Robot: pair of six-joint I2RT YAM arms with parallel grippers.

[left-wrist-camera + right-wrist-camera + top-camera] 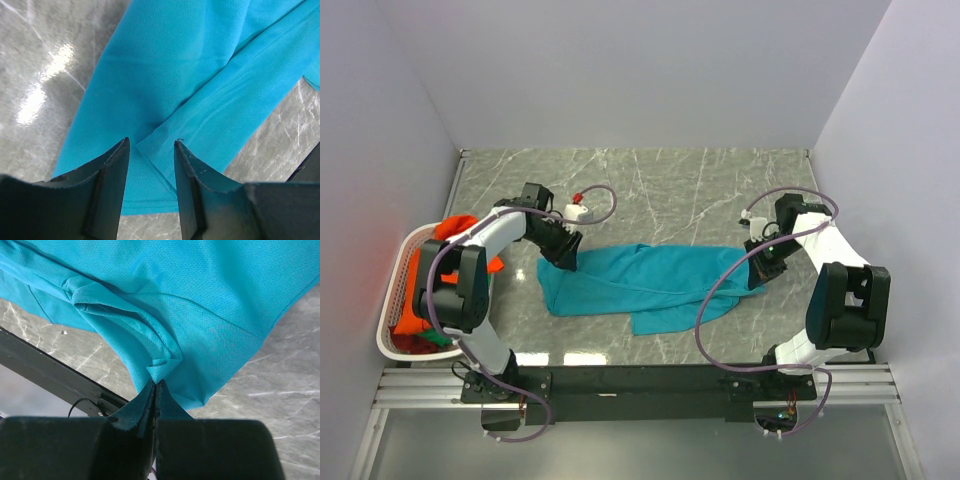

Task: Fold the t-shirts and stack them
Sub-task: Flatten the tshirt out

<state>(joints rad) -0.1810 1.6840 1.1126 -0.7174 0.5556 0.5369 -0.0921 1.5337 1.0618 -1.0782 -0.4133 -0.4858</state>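
Observation:
A teal t-shirt (640, 280) lies folded lengthwise across the middle of the marble table. My left gripper (563, 262) hovers over its left end; in the left wrist view the gripper (151, 143) is open, a folded hem corner of the teal t-shirt (180, 85) lying flat between the fingers (117, 165), not pinched. My right gripper (758, 272) is at the shirt's right end; the right wrist view shows the gripper (157, 383) shut on a bunched fold of the teal t-shirt (200, 315). An orange t-shirt (448, 232) and a green one (435, 340) sit in the basket.
A white plastic laundry basket (392, 295) stands at the table's left edge beside the left arm. A black rail (640, 380) runs along the near edge. Purple cables loop from both arms over the marble table (670, 190).

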